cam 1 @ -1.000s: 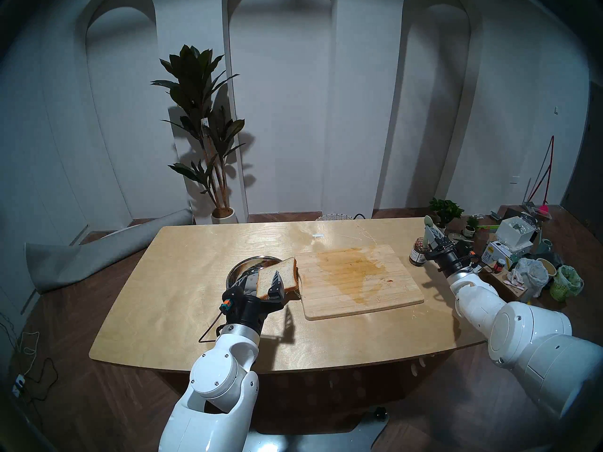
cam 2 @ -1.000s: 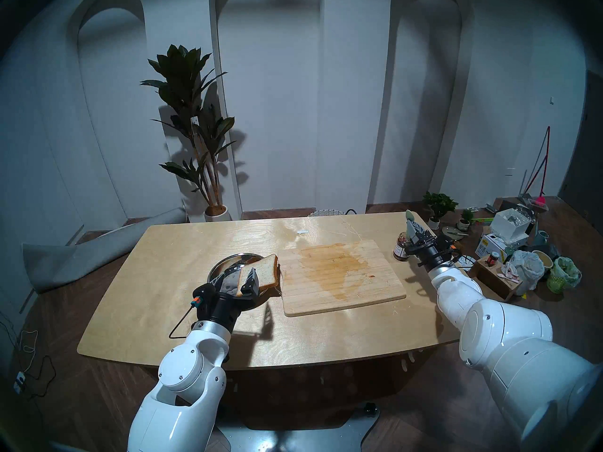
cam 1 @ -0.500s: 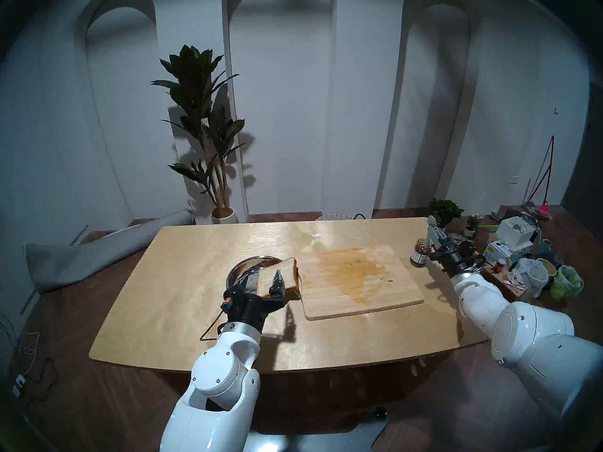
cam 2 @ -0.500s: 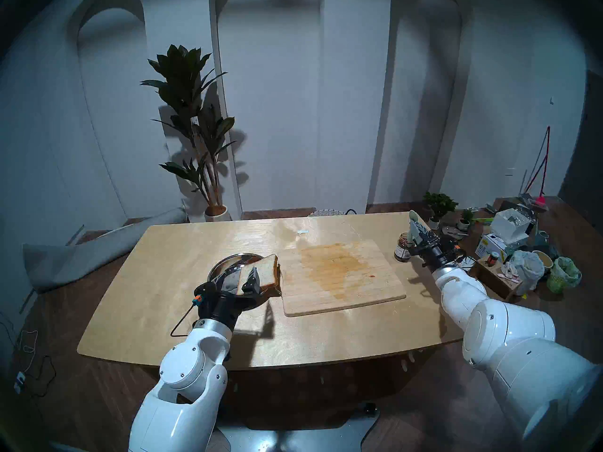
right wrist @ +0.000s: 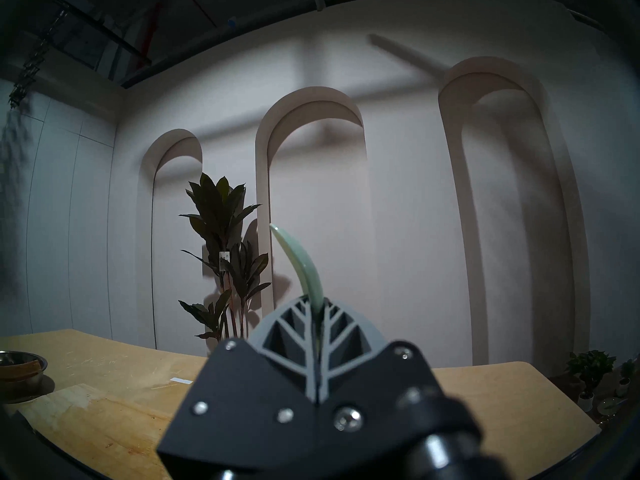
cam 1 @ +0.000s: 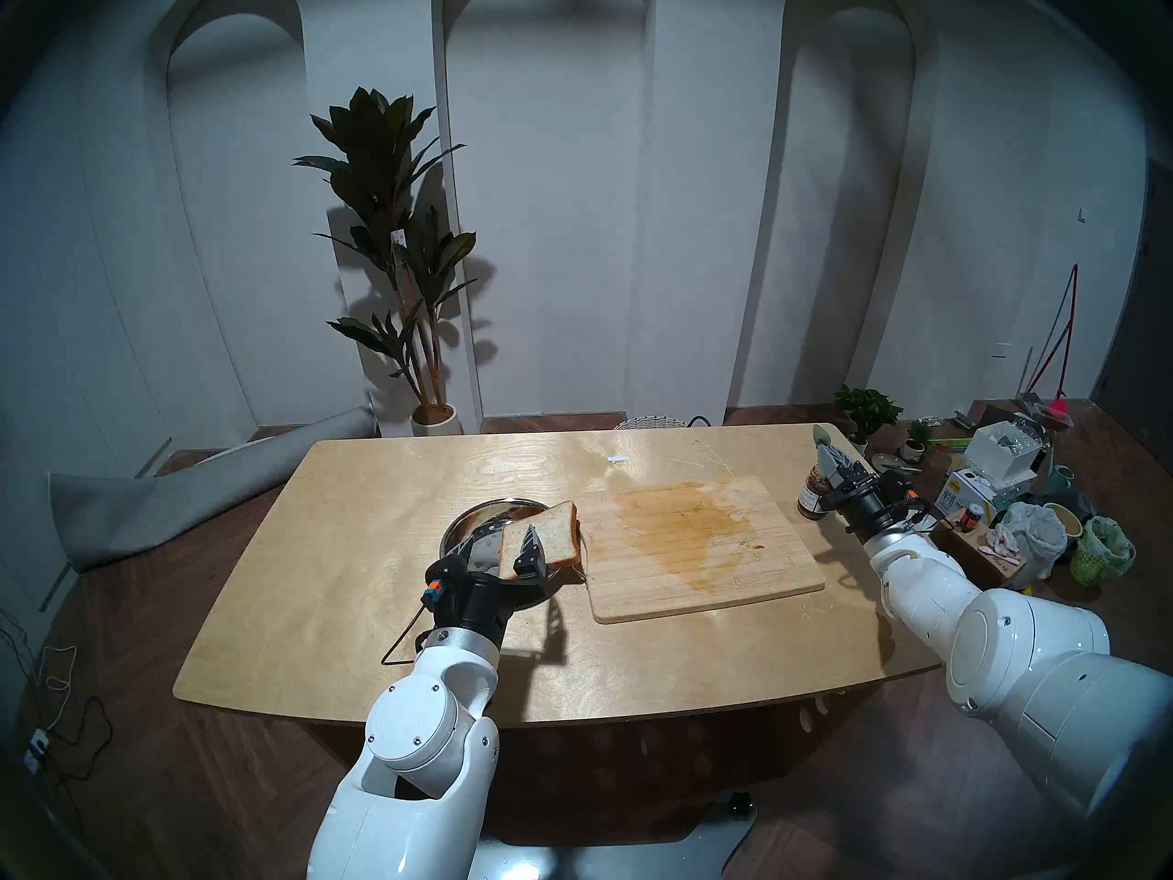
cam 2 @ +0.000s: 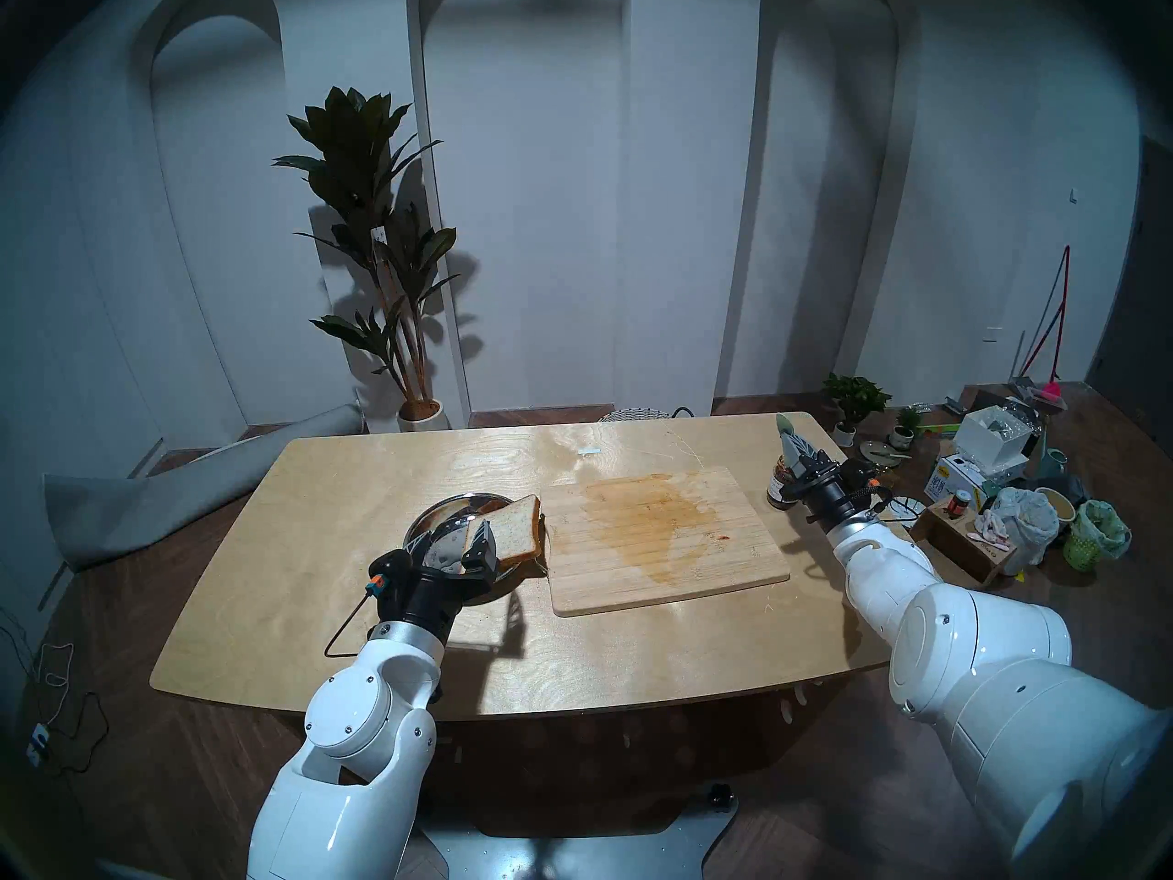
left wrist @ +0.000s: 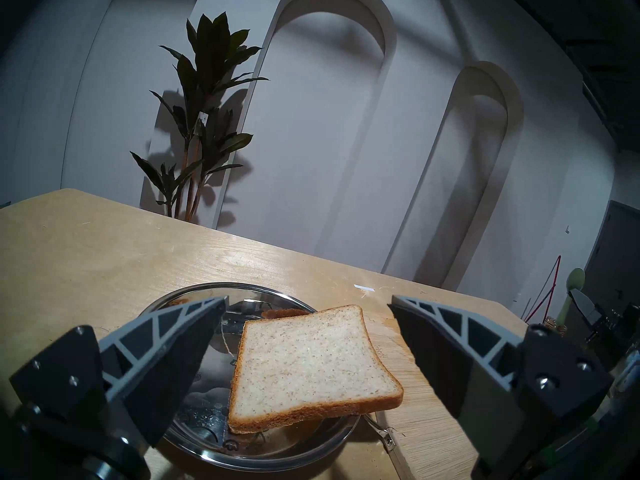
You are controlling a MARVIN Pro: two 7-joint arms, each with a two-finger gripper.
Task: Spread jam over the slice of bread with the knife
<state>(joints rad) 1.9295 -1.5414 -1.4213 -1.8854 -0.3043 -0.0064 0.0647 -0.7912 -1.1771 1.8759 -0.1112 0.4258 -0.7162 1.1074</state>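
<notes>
At right of the frame, the right tool (cam 1: 830, 459) is clenching the knife (right wrist: 302, 263) upright beside the jam jar (cam 1: 810, 495); the left tool (left wrist: 308, 334) is gaping, released, around the slice of bread (left wrist: 311, 366).

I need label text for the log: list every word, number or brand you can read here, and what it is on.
Nothing can be read.
Pale label on the small glass jam jar: too small.
White tag on the tall dark-leaved plant: blurred.
White cardboard box with yellow patch: print illegible.

Pale wooden table (cam 1: 355, 605) bearing steel bowl (cam 1: 466, 522), stained cutting board (cam 1: 698, 545), jam jar (cam 1: 810, 495).
</notes>
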